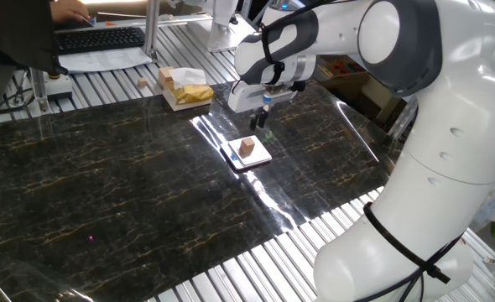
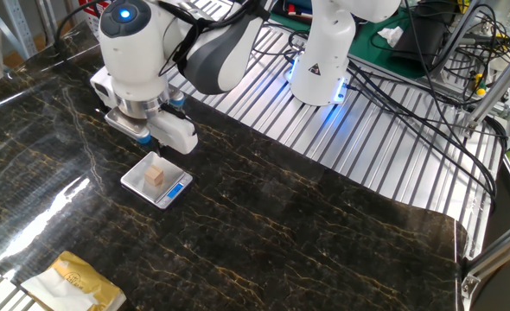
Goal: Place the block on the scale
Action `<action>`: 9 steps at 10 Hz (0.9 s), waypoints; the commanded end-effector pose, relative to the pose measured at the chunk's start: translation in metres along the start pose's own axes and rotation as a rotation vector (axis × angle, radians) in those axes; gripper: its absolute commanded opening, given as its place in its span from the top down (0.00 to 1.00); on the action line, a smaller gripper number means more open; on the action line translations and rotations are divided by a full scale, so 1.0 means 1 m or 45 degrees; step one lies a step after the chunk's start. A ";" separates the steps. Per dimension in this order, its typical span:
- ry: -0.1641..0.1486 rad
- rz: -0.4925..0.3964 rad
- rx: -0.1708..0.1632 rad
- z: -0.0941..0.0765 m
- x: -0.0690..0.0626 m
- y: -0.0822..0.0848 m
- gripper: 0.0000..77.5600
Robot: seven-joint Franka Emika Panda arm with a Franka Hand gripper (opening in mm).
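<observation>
Block (image 1: 247, 148) sits on the scale (image 1: 246, 154), roughly centred on the shiny plate, upright, nothing touching it. The other fixed view agrees: cube on the plate, blue mark on the scale's near edge. By my read the placement is effectively done.

Gripper (image 1: 262, 117) hangs above and just behind the scale, clear of the block. Holding nothing. Fingertips are small and partly hidden under the wrist housing, so I cannot tell how far apart the jaws stand.

Risks from here:
- Retreat path – if the arm swings low across the plate rather than lifting straight up, a finger could clip the cube and knock it off. The cube is tiny and light, so it would take very little.
- The scale is small and loose on the slick marble-pattern mat (image 1: 105, 184) – a bump to its rim would slide it, block and all.
- Pale-yellow boxy stack (image 1: 183, 86) sits well apart near the mat's far edge, so it's only a concern if the arm sweeps wide that way.

Safest call: go vertical first, then move sideways.
</observation>
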State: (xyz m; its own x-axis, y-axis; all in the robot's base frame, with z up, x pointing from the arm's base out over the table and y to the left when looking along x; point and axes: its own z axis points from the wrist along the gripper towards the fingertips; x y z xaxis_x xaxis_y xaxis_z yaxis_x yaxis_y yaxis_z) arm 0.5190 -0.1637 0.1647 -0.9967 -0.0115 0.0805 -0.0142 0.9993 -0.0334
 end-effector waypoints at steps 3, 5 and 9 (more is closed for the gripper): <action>-0.002 0.001 0.006 -0.003 -0.001 -0.002 0.99; 0.001 -0.079 -0.005 -0.034 0.015 0.013 0.99; 0.008 -0.084 -0.006 -0.052 0.011 0.005 0.99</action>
State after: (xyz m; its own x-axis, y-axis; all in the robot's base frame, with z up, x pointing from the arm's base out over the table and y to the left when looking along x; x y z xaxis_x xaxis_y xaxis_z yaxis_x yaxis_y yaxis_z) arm 0.5138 -0.1591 0.1928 -0.9950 -0.0493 0.0871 -0.0519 0.9982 -0.0286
